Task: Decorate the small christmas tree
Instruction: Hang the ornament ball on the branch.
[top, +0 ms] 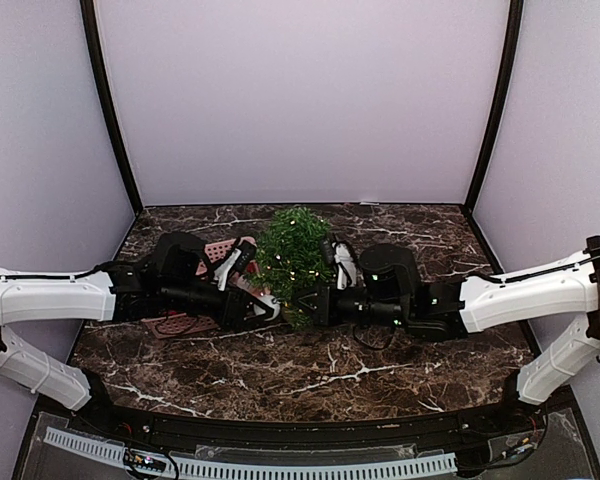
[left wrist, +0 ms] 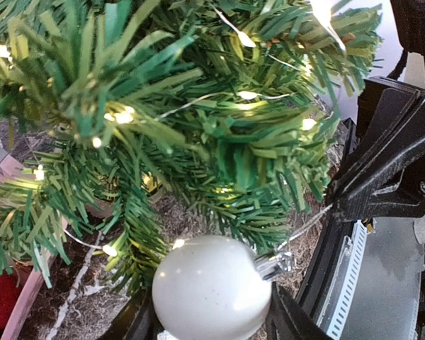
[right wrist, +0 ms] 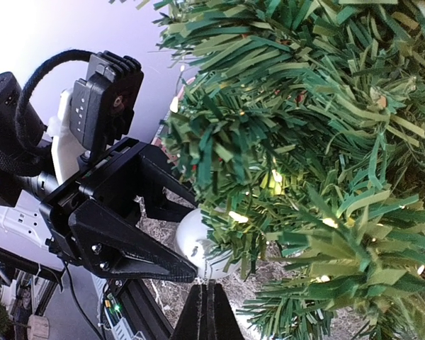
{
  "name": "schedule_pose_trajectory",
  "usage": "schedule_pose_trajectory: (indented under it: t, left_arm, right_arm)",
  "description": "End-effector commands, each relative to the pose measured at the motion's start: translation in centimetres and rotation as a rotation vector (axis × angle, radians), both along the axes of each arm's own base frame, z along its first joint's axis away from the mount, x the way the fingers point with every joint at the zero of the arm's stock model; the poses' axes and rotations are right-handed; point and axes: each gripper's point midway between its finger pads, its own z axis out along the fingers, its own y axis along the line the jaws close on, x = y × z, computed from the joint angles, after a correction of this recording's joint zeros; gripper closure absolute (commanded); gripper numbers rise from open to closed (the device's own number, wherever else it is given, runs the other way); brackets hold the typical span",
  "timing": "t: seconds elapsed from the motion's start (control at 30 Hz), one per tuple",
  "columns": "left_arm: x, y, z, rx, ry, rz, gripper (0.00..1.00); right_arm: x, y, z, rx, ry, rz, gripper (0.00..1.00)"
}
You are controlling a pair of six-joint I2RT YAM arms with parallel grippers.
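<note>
Ornament, a glossy white ball (left wrist: 211, 287), clamped in left end effector (left wrist: 211, 320) at lower branches of miniature green christmas tree (top: 292, 250); right end effector (right wrist: 209, 309), fully closed, at the tree's opposite side.

There's your small christmas tree (top: 292, 255), bushy green needles strung with tiny warm lights, all lit, pot hidden under the branches. It sits right between both sets of fingers: lower boughs hang just above your left fingers (left wrist: 289, 320), just past your right fingers (right wrist: 207, 315).
</note>
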Motion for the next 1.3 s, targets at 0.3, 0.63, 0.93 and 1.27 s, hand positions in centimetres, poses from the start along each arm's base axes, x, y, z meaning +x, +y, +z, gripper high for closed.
schedule_pose_trajectory:
  t: [0.3, 0.63, 0.93, 1.27]
  left_arm:
    - [1.2, -0.4, 2.4, 0.009, -0.005, 0.045, 0.48]
    - [0.6, -1.3, 2.7, 0.007, 0.015, 0.001, 0.47]
    - [0.5, -2.0, 3.2, 0.004, 0.001, -0.015, 0.47]
    - [0.6, -1.7, 3.9, -0.008, -0.014, 0.009, 0.47]
  right_arm:
    - [0.4, -1.0, 3.7, 0.075, -0.035, -0.060, 1.00]
    - [0.4, -0.2, 3.4, 0.082, -0.026, -0.048, 1.00]
    - [0.6, 0.0, 3.2, 0.074, -0.024, -0.052, 1.00]
    - [0.7, 0.2, 3.1, 0.073, -0.019, -0.053, 1.00]
